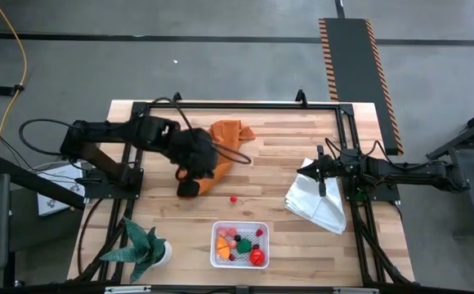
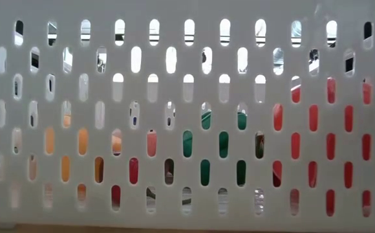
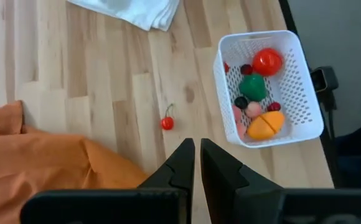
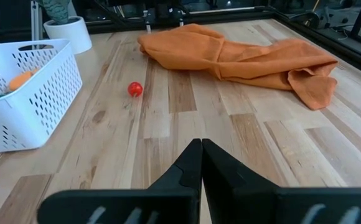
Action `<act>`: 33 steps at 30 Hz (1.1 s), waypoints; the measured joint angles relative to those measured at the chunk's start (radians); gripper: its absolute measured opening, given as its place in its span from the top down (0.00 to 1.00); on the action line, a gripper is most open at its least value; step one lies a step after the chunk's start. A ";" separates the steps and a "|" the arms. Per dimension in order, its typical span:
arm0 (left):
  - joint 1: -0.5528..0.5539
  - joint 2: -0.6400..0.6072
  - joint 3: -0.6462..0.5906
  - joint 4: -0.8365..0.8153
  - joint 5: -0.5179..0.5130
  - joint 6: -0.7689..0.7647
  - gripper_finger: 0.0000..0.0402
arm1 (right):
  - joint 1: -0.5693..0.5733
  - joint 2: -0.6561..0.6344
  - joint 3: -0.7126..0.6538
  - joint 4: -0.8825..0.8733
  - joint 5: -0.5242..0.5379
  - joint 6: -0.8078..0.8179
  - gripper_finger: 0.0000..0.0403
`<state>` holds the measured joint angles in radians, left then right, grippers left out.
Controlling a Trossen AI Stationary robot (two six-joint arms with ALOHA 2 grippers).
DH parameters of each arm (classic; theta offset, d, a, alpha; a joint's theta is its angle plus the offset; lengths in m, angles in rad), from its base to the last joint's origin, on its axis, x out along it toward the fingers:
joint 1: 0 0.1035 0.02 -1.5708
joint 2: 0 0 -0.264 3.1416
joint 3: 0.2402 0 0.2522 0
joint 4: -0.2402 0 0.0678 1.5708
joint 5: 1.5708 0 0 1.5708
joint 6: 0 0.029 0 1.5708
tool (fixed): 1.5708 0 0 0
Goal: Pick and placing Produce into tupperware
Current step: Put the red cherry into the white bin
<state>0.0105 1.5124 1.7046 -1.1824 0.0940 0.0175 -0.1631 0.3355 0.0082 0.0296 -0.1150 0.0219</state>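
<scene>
the left pincer (image 1: 190,186) hangs over the edge of the orange cloth (image 1: 225,143), fingers shut with nothing between them; the right pincer (image 1: 323,186) waits at the far side above the white cloth (image 1: 319,204), likewise shut and holding nothing

the basket (image 1: 216,245) sits at the front of the surface (image 1: 163,220) with most of the produce already in it: a red piece (image 3: 267,61), a green one (image 3: 253,85), an orange one (image 3: 264,124) and small dark berries. one cherry (image 1: 233,198) lies loose on the bare wood, between the orange cloth and the basket, apart from both

what could go wrong, as i judge it: the cherry is tiny and round, so fingers closing a little off centre would likely squeeze it sideways and send it rolling, maybe under the cloth or off the surface. its thin stem (image 3: 168,110) may catch and turn it. the left pincer is close to the cloth, and an opening or descending move could snag a fold and drag it over the cherry. a drop from too high could bounce off the pieces in the basket

no brand, label or writing can be read in any view
</scene>
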 joint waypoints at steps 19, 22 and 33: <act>0.293 -0.054 -0.027 -0.094 0.091 0.179 0.95 | 0.000 -0.001 0.000 0.001 0.000 0.000 1.00; 0.325 -0.101 -0.093 -0.073 0.122 0.186 0.95 | 0.000 -0.001 0.000 0.001 0.000 0.000 1.00; 0.362 -0.348 -0.530 0.234 0.123 0.123 0.95 | 0.000 -0.001 0.000 0.001 0.000 0.000 1.00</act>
<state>0.3729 1.1641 1.1749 -0.9480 0.2174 0.1402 -0.1635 0.3340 0.0082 0.0303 -0.1151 0.0219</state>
